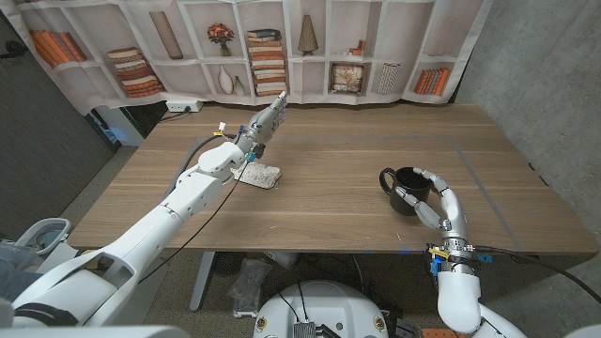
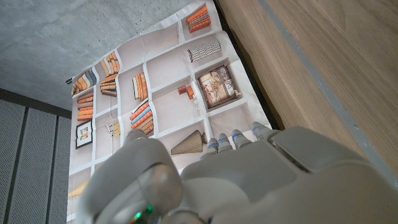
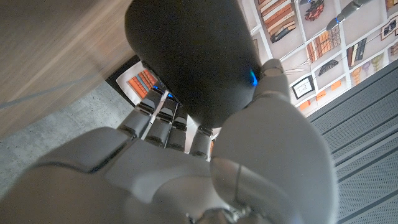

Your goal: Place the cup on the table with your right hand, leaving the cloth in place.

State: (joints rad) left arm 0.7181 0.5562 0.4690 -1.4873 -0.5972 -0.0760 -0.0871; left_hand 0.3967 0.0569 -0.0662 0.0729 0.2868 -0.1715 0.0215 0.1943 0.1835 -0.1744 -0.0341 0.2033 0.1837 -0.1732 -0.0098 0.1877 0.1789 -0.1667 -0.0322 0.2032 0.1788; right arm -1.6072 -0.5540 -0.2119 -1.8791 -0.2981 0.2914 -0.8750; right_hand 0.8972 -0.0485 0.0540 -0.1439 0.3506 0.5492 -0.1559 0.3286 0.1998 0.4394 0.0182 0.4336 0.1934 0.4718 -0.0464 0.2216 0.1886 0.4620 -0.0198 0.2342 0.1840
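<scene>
A: Right hand (image 1: 439, 208) status?
B: Wrapped around the black cup (image 1: 409, 191), fingers on its far side, thumb nearer. Cup is held above the worktop (image 1: 347, 150), handle pointing away from the hand.
A: Cloth?
B: Cloth (image 1: 259, 174) lies well apart from the cup, beside the left hand (image 1: 266, 123). That hand holds nothing, fingers extended.

Above the wooden surface (image 1: 329, 188), the black ceramic cup (image 1: 407, 191) is held to the right inside the right hand (image 1: 439, 207). The crumpled pale cloth (image 1: 258, 175) lies well apart to the left, under the left arm; the left hand (image 1: 268, 120) reaches behind it.
</scene>
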